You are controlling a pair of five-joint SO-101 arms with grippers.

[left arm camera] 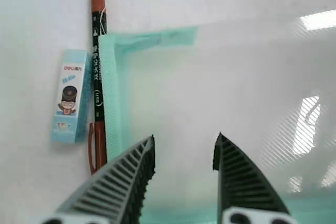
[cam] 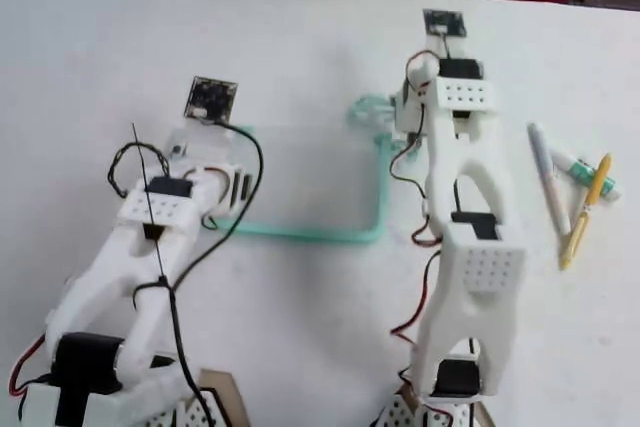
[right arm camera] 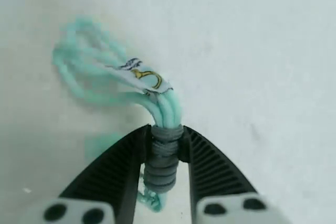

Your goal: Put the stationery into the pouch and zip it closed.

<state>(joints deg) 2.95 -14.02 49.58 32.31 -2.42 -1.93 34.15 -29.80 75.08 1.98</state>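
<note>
The clear pouch (cam: 312, 183) with a teal edge lies flat between the two arms. My left gripper (left arm camera: 184, 142) hovers open over the pouch (left arm camera: 226, 82) near one corner, with nothing between its fingers. Just outside that teal edge lie a brown pen (left arm camera: 96, 51) and a small blue eraser box (left arm camera: 70, 96). My right gripper (right arm camera: 167, 129) is shut on the grey zipper pull (right arm camera: 161, 162), and its teal cord loop (right arm camera: 86, 72) trails out past the fingertips. In the high view this gripper (cam: 402, 115) sits at the pouch's far right corner.
To the right of the right arm, a white pen (cam: 547, 177), a green marker (cam: 583, 171) and a yellow pen (cam: 584, 212) lie together on the white table (cam: 90, 47). Cables hang from both arms.
</note>
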